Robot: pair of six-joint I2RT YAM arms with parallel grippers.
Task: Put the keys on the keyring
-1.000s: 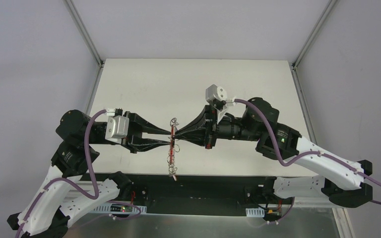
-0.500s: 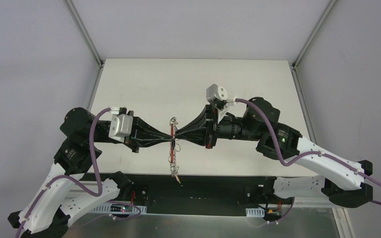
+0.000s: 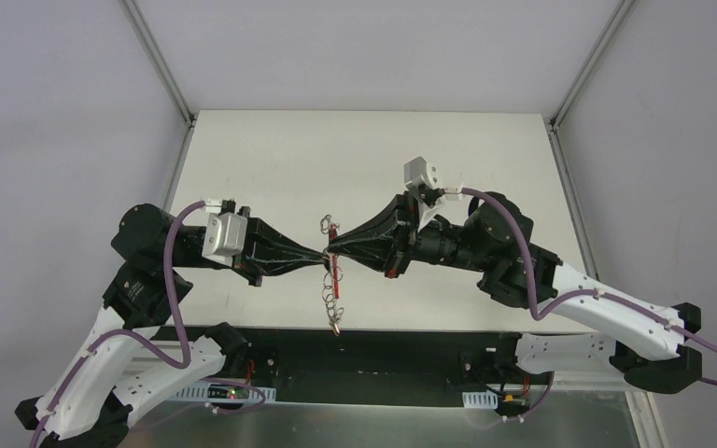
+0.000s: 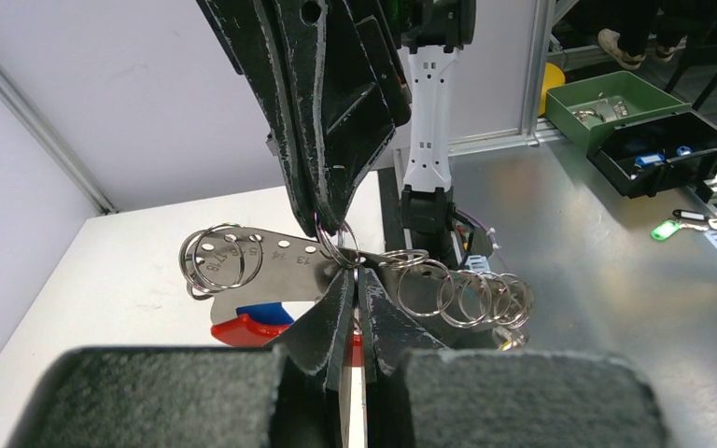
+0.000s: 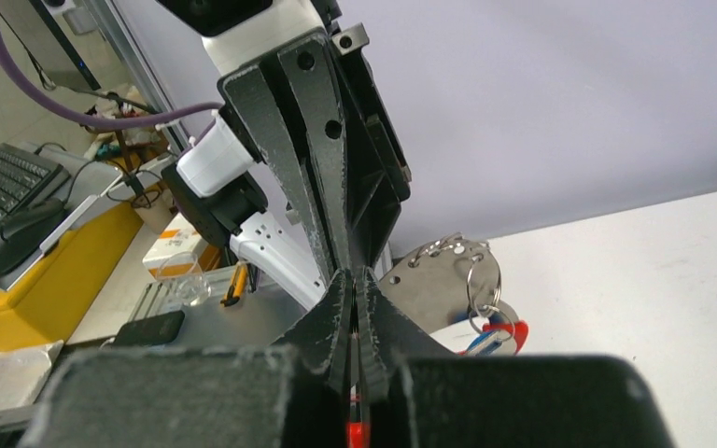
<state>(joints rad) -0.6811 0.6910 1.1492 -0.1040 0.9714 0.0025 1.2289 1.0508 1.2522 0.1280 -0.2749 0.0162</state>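
Two arms meet over one white table [image 3: 261,168], the left arm [image 3: 135,308] coming in from one side and the right arm [image 3: 597,313] from the other, their fingertips almost touching above the near half. The left gripper [image 3: 318,259] has its jaws pressed together on the keyring [image 3: 334,301], and the right gripper [image 3: 337,250] is likewise closed on it from the opposite side, so the one bunch hangs in the air between the two. From the pinch one red strap [image 3: 335,272] and one chain of wire rings [image 4: 457,297] drop toward the table's front edge. In the left wrist view at least five rings overlap in that chain, though an exact count is hard, and two or three more are threaded through one end of one flat silver plate [image 4: 275,266] that has a row of holes. One blue key head [image 4: 266,313] shows beside the strap's red end, with its blade hidden behind the fingers. One black-headed key can be made out off the table. Off the table sit one green bin [image 4: 616,103] and one black bin [image 4: 667,149], their contents too small to identify.
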